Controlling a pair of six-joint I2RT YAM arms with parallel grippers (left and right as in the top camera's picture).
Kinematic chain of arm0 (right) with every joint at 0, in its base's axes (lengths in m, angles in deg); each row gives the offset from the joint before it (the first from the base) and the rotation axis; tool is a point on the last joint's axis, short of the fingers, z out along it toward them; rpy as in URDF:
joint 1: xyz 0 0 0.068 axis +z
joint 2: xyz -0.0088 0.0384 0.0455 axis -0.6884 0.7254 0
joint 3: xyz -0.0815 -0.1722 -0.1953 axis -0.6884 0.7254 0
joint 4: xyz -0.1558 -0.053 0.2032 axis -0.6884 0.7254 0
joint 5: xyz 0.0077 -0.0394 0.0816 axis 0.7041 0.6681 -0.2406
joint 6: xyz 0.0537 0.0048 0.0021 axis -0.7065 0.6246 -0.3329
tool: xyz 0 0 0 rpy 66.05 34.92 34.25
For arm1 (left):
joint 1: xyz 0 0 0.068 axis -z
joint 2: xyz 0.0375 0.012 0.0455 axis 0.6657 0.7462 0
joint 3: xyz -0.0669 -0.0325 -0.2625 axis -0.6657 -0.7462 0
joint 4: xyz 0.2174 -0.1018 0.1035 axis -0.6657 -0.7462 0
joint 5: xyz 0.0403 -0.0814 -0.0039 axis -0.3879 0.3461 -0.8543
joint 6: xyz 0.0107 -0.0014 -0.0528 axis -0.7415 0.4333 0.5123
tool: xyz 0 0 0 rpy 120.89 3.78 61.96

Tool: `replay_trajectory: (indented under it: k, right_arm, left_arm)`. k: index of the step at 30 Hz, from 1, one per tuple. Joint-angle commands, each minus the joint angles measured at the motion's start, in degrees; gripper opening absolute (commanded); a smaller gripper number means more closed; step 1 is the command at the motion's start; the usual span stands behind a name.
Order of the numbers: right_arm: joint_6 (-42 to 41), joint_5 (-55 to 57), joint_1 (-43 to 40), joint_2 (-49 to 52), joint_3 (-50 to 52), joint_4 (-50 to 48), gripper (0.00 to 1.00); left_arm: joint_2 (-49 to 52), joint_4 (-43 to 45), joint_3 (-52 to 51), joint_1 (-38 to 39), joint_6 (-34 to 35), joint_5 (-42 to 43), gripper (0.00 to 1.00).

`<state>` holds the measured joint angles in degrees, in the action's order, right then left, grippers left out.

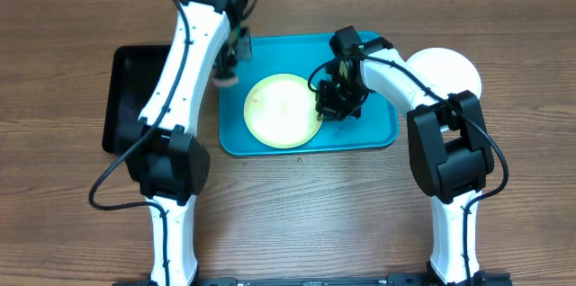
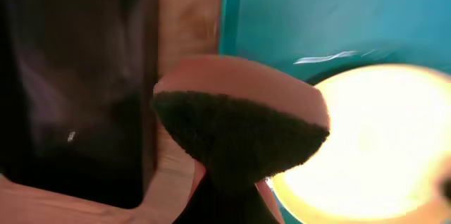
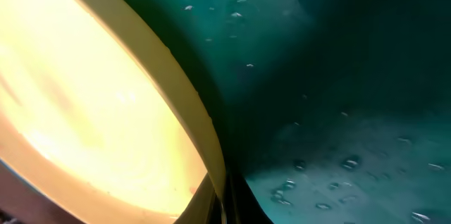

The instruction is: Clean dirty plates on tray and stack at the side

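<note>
A yellow-green plate (image 1: 281,110) lies on the turquoise tray (image 1: 378,133). My right gripper (image 1: 327,102) is shut on the plate's right rim; in the right wrist view the fingers (image 3: 224,206) pinch the yellow rim (image 3: 106,111) over the tray floor (image 3: 338,111). My left gripper (image 1: 229,61) is shut on a pink sponge with a dark scrubbing face (image 2: 239,129), held above the tray's left edge beside the plate (image 2: 380,139). A white plate (image 1: 447,68) lies on the table right of the tray. The pale blue plate is not in view.
A black rectangular tray (image 1: 126,97) lies on the table left of the turquoise tray, also in the left wrist view (image 2: 70,76). Water droplets dot the turquoise tray's floor. My right arm crosses over the white plate's left side.
</note>
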<state>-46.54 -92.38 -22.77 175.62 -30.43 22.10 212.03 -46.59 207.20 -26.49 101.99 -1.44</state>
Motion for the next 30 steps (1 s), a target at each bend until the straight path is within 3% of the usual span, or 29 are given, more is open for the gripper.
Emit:
replay_trajectory:
  k: [1, 13, 24, 30]
  right_arm:
    - [0.35, 8.39, -0.22, -5.88, -2.78, 1.22, 0.04]
    - [-2.43, 43.76, 6.69, -22.56, -3.50, 7.13, 0.04]
    - [-11.04, 82.31, 20.33, -23.58, -3.50, 12.50, 0.04]
    - [-14.75, 96.94, 26.18, -23.58, -3.50, 15.82, 0.04]
  left_arm:
    - [-0.70, -2.91, 8.79, 0.35, -2.27, 3.37, 0.04]
    - [-0.68, -4.98, 12.04, -0.96, -3.50, 5.11, 0.04]
    - [-0.68, -4.76, 11.28, -1.46, -3.48, 5.14, 0.04]
    - [-0.68, -4.72, 9.29, -1.46, -3.48, 5.14, 0.04]
